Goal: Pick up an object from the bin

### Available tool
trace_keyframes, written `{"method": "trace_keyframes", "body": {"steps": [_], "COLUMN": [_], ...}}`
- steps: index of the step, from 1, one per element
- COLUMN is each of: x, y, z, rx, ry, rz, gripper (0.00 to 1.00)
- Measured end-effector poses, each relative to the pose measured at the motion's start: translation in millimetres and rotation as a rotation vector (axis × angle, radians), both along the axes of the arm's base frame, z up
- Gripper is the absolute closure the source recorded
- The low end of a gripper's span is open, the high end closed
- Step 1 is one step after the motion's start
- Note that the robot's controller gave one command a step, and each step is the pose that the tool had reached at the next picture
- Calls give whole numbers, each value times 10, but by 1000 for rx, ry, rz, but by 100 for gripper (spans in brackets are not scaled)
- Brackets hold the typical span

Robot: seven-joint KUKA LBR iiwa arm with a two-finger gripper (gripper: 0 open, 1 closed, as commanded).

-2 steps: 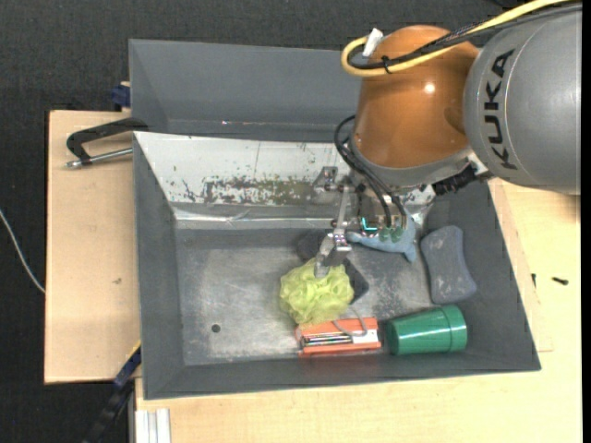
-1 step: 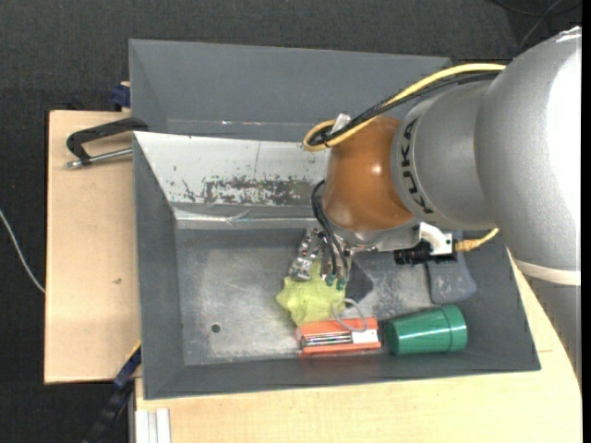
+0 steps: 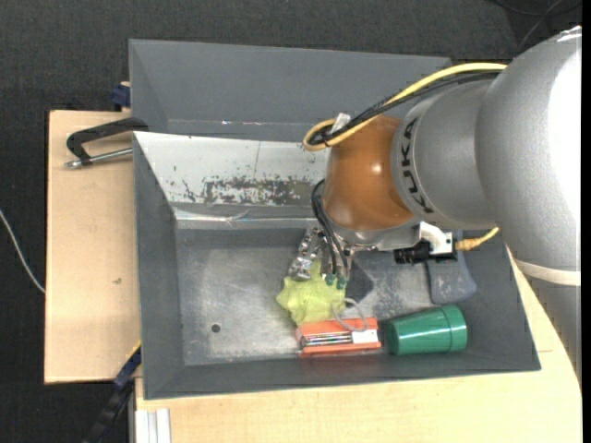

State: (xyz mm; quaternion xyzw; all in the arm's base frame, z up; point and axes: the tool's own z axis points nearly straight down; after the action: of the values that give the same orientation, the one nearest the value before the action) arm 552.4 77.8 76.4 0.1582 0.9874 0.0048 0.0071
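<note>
I take the green canister [image 3: 427, 330] as my landmark. It lies on its side against the bin's near wall, toward the right of the camera view. My arm comes in above it from the right. My orange wrist cover [image 3: 365, 178] sits well above and to the left of the canister, and a yellow cable [image 3: 434, 79] arches over the cover.

My gripper [image 3: 320, 264] points down into the bin [image 3: 231, 275], up and to the left of the canister. Its tip is at the upper edge of a crumpled yellow-green wad [image 3: 305, 300], perhaps cloth or soft plastic. The wad lies on the bin floor to the left of the canister and a little farther from the near wall. I cannot tell whether my gripper is spread or closed, because the metal parts at its tip blur together against the wad. I also cannot tell whether it is pressing on the wad or only just above it. Nothing is visibly lifted.

An orange-red stapler [image 3: 340, 337] with a pale strip along its body lies flat just beside the canister's left end, apparently touching it. Its left half sits directly under the wad's lower edge. A blue-grey block [image 3: 452, 282] rests above the canister's right half, close to it and near my arm. The bin floor far to the canister's left is scuffed grey metal.
</note>
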Motion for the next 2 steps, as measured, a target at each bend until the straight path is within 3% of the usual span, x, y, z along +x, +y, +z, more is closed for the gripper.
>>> {"method": "trace_keyframes", "body": {"steps": [1, 2], "x": [-550, -551], "y": [-205, -205], "z": [701, 701], "rx": [-7, -7], "ry": [11, 11], "rz": [129, 129], "gripper": [100, 100]}}
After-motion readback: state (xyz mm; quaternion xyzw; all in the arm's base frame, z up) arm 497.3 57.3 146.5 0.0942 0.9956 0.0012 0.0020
